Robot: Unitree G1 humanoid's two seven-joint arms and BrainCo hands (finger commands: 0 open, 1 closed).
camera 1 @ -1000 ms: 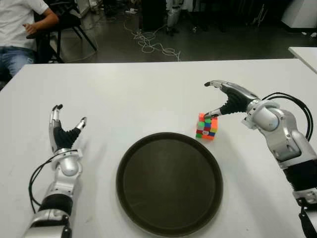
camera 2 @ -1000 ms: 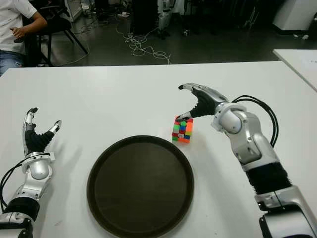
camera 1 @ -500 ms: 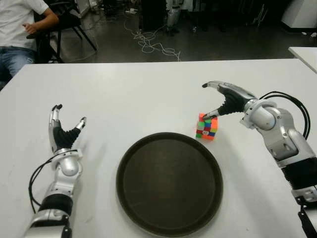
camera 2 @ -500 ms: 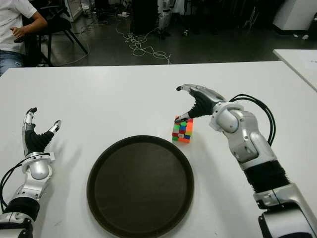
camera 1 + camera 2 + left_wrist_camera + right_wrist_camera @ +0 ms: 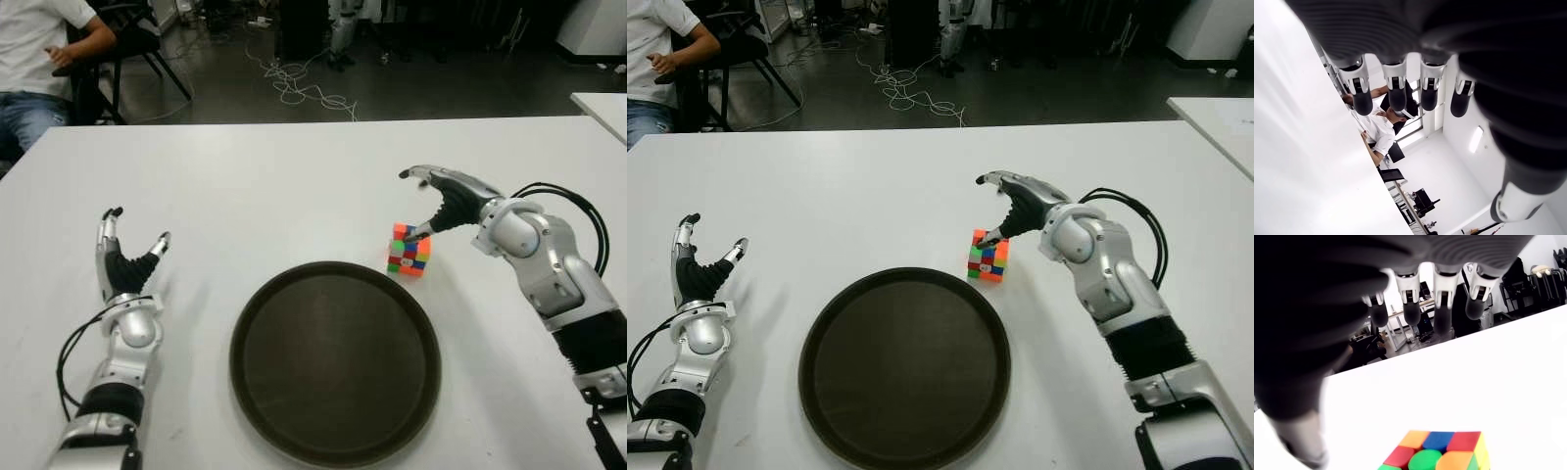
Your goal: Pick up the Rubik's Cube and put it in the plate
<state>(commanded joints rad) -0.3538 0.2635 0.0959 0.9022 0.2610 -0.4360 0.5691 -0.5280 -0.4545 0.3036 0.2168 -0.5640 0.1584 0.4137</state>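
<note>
Cube [image 5: 409,250] just off plate [image 5: 255,362] rim, right of centre | right hand [image 5: 446,196] spread over it, holding nothing | left hand [image 5: 125,259] open, lower left

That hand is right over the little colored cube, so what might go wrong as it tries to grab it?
The right hand is open, its thumb at the top of the Rubik's Cube, the other fingers spread above it. If only the thumb presses, the cube may tip or slide on the smooth white table. It stands close beside the plate, so a nudge might knock it against the rim.
</note>
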